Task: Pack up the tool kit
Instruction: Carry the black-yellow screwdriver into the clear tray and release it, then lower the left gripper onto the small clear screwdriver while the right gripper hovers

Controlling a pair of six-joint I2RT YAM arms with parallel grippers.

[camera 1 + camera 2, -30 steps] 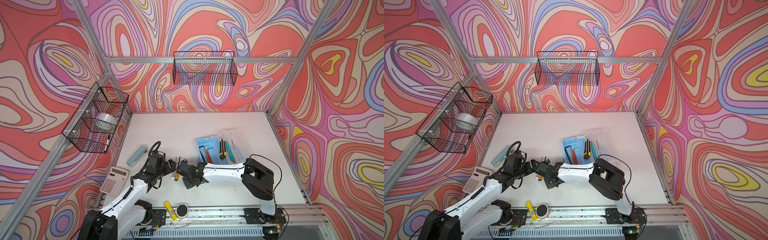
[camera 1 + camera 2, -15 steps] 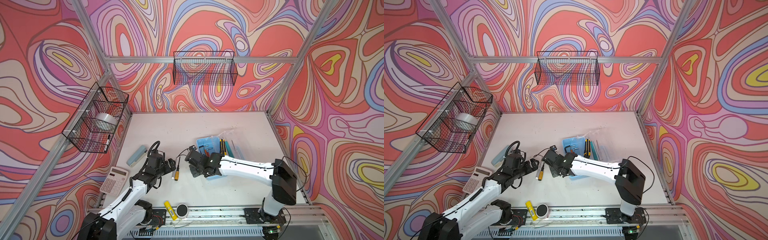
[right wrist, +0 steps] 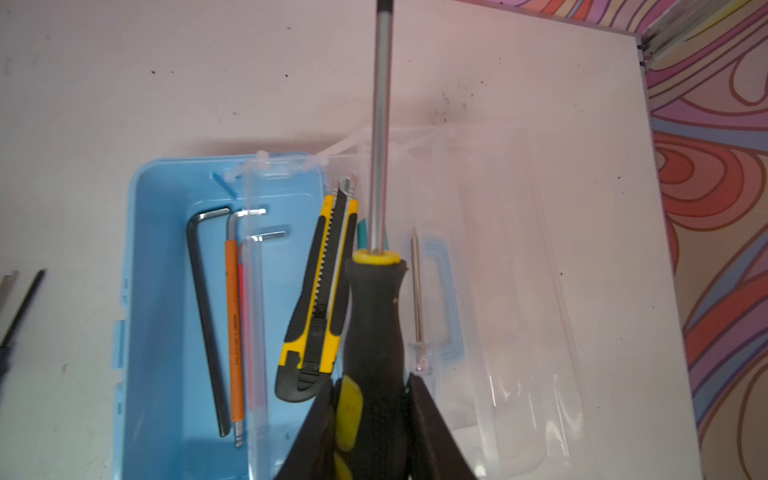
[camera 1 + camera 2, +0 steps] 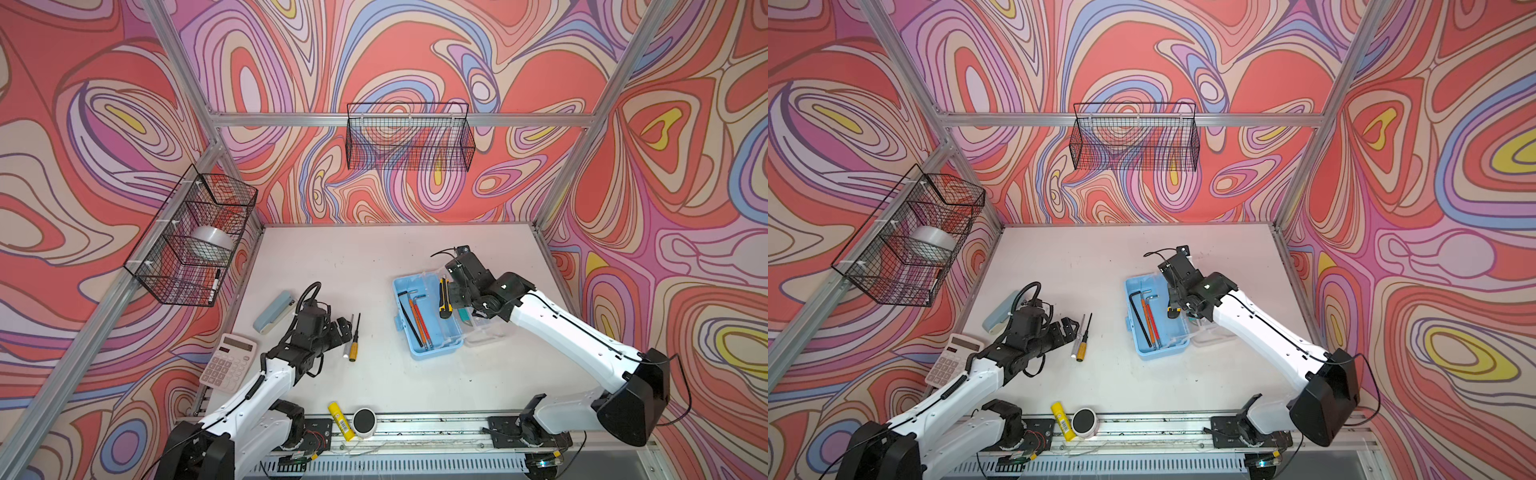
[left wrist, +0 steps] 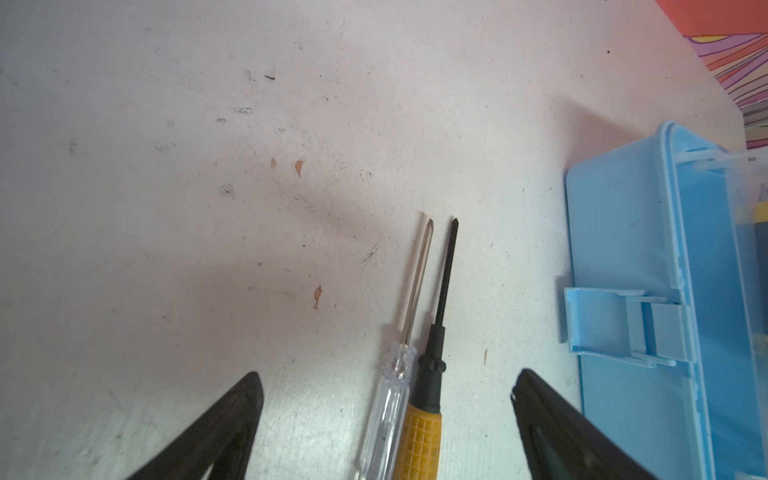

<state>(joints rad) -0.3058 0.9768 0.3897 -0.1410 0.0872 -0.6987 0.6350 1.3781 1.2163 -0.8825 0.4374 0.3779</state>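
Packing looks roughly half done. The light-blue plastic tool case (image 4: 434,355) sits open on the white, scuffed counter (image 4: 353,257), toward the right arm's side. Its clear lid (image 3: 519,249) is folded flat beside it.

In the smooth blue tray lie three L-shaped hex keys: a black hex key (image 3: 203,316), an orange hex key (image 3: 234,332) and a thinner red hex key (image 3: 243,311). A yellow-and-black utility knife (image 3: 320,299) with a ridged grip rests at the tray's edge next to the lid. A slim clear-handled screwdriver (image 3: 417,291) lies on the lid, beside its blue handle.

The right end effector (image 3: 372,386) is clamped around the bulbous black-and-yellow rubbery handle of a large screwdriver (image 3: 376,324). It holds the bright steel shaft out above the case and lid, so this tool seems about to go in.

Two small screwdrivers wait on the counter, well apart from the case and lying side by side. One is a clear screwdriver (image 5: 399,365) with a silver shaft. The other is a yellow-handled screwdriver (image 5: 432,374) with a gridded grip and a black shaft. The left end effector (image 5: 386,374) hovers over their handles, spread wide and empty. After these, the lid has yet to be closed and latched.
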